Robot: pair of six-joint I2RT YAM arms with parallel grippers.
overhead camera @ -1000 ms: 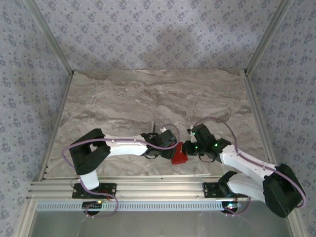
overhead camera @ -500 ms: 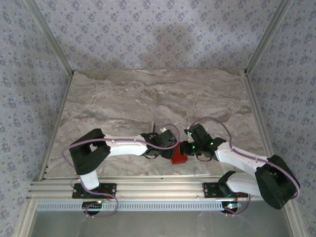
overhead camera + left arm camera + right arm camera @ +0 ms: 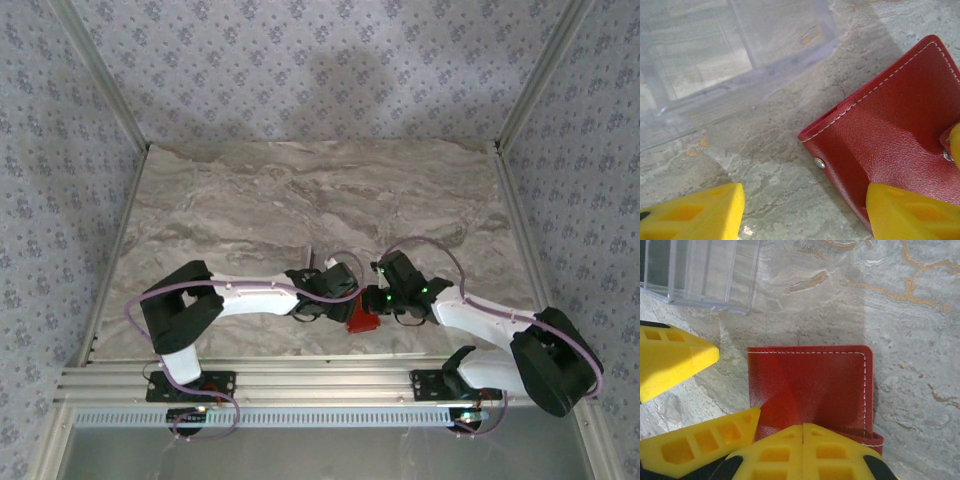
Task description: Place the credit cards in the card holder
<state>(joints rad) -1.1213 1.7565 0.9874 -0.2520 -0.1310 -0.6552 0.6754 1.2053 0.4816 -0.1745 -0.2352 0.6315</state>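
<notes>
Right gripper point(image 3: 803, 436): yellow jaws fully closed, tips pressed together over the near edge of the small red stitched-leather bifold wallet point(image 3: 810, 385). It reads as a press on the cover, but you cannot tell whether the edge is caught between the tips.
Left gripper point(image 3: 805, 207): jaws about half open. One yellow finger sits over bare tabletop, the other over the wallet's corner. Nothing is held.
Wallet position: on the grey-veined marble-pattern tabletop point(image 3: 300, 200), near its front edge and between your two grippers.
Wallet state: red outside faces up and it is tented along the fold. The metal snap stud point(image 3: 819, 162) is bare and the tab lies loose at one corner, so it is unsnapped but not spread open.
Clear plastic box point(image 3: 705, 270): just beyond the wallet and not touching it. The part in view looks empty.
Credit cards: neither gripper has one.
Progress (judgement): early. The step in hand looks like opening the wallet. Nothing confirms a card inside.
Left to do: spread the wallet flat, hold it, then fetch each card and slide it into a slot.
</notes>
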